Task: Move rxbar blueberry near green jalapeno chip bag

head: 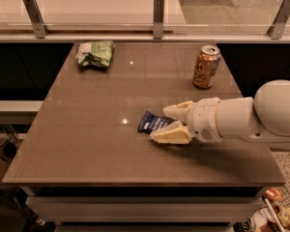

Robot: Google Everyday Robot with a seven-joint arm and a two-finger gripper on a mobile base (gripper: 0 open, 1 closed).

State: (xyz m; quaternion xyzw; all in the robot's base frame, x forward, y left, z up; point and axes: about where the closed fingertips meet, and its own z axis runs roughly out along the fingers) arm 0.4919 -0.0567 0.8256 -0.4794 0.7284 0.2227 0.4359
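The rxbar blueberry (151, 122), a flat dark blue wrapper with white lettering, lies on the brown table (87, 129) near its middle front. My gripper (166, 123) reaches in from the right, its two cream fingers (171, 135) on either side of the bar's right end, which is partly hidden between them. The green jalapeno chip bag (94, 53), wrinkly light green and white, lies at the table's back left corner, far from the bar and the gripper.
An orange drink can (205, 66) stands upright at the back right, behind my arm (251, 117). A glass rail with metal posts (158, 16) runs along the table's far edge. Clutter lies on the floor at lower right (275, 211).
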